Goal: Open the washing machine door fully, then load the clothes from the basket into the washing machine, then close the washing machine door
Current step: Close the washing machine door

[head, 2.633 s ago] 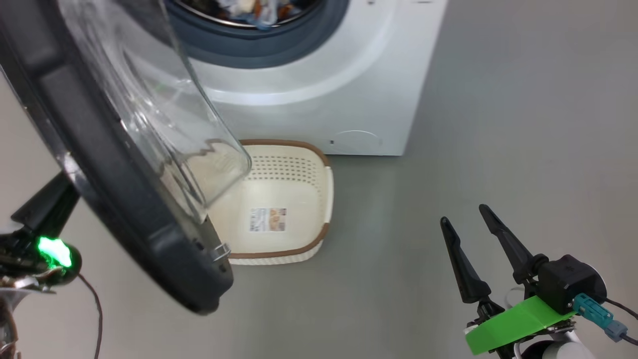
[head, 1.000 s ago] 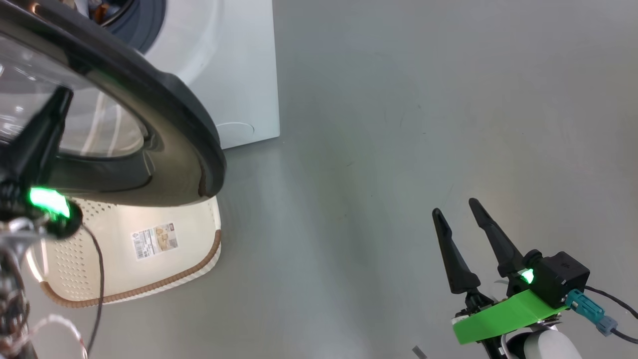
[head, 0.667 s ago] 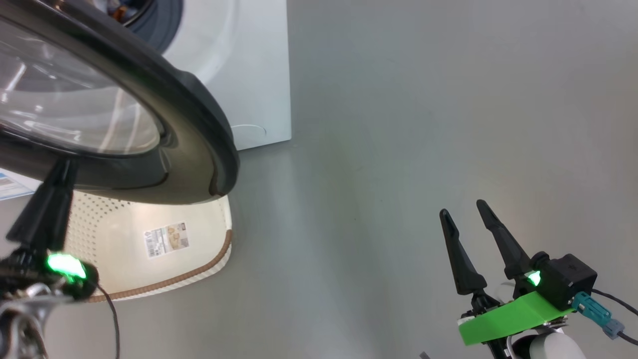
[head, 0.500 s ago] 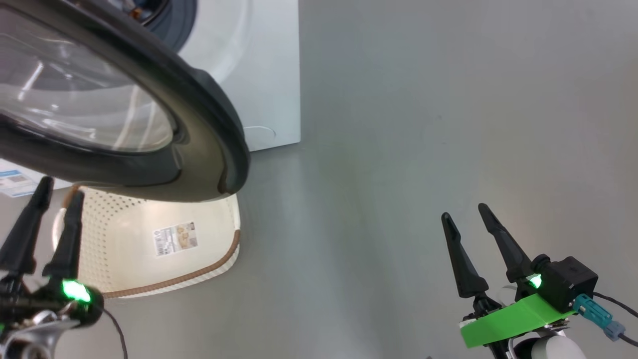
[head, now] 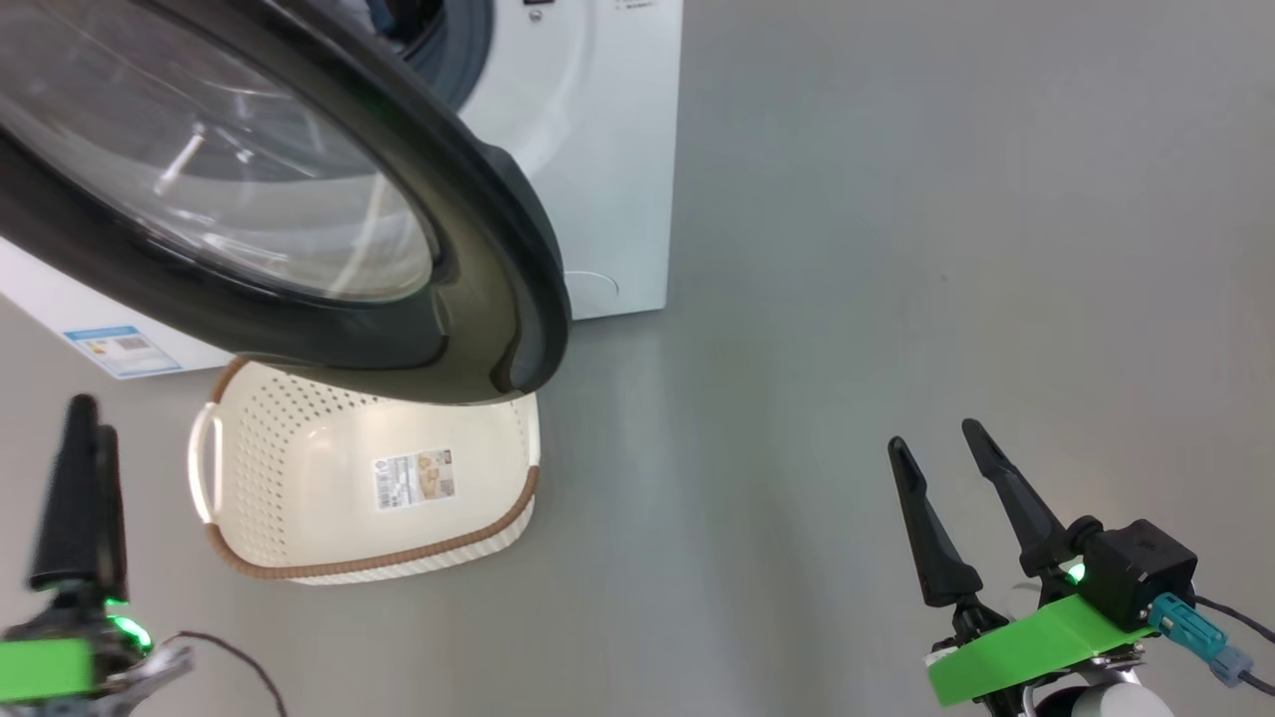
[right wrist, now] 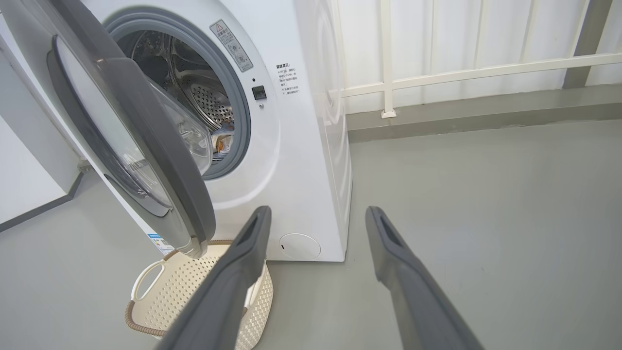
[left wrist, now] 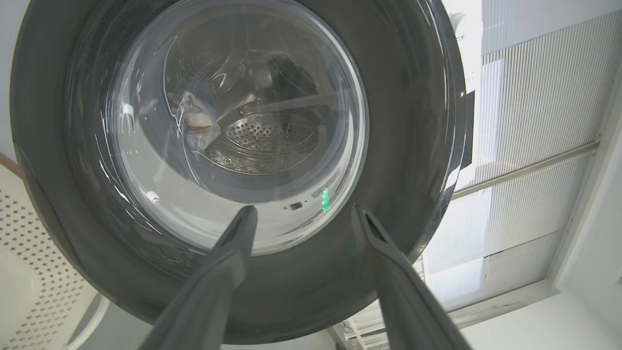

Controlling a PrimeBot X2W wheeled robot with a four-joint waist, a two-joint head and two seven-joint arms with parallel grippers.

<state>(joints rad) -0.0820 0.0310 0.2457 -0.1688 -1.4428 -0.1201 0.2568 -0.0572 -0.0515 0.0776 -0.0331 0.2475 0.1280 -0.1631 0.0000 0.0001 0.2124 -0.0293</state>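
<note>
Left gripper (left wrist: 303, 211) has released the door (head: 478, 249) and drawn back, fingers spread and empty like the right gripper (head: 931, 435); door hangs ajar above the empty basket (head: 398, 558), clothes (right wrist: 223, 141) lie in the drum (right wrist: 204, 97), so 1 step remains: closing.

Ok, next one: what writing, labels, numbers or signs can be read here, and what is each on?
Nothing is legible, so no text is quoted; there is print in four places:
Sticker on the floor of the basket: too small to read.
Blue-edged sticker low on the washing machine: blurred.
Slanted label beside the round opening: too small.
Printed lines right of that opening: too small.
</note>
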